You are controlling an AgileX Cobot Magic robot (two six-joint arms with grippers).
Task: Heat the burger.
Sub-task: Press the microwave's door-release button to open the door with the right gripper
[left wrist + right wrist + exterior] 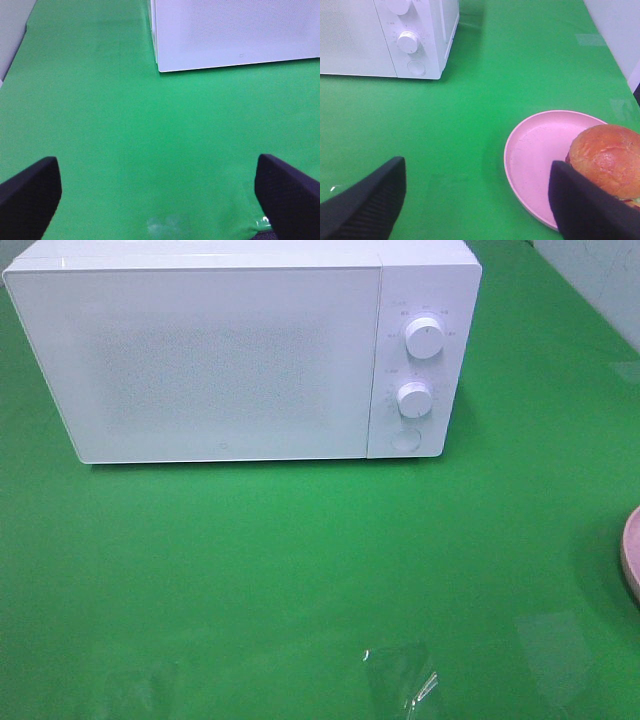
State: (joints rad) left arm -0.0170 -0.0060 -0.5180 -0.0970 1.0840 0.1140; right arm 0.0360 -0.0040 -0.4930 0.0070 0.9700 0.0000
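A burger point(609, 159) sits on a pink plate point(535, 160), well apart from the closed white microwave point(240, 350), off its dial side. In front of the microwave, the left gripper point(159, 195) and right gripper point(480, 200) both hang with fingers spread wide, holding nothing.

No text, brand or number could be read in any view. On the control panel point(423, 360) of the white microwave point(240, 260), faint grey markings ringed the upper dial point(425, 338) and the lower dial point(413, 397). They were too small and blurred to be made out as characters or symbols. The upper dial carried a short dark pointer line. A small round mark point(222, 452) stood near the lower edge of the microwave door point(200, 360). The left wrist view showed it only as a tiny grey sign, also illegible. In the right wrist view, the small grey marks beside the dials were equally unreadable.
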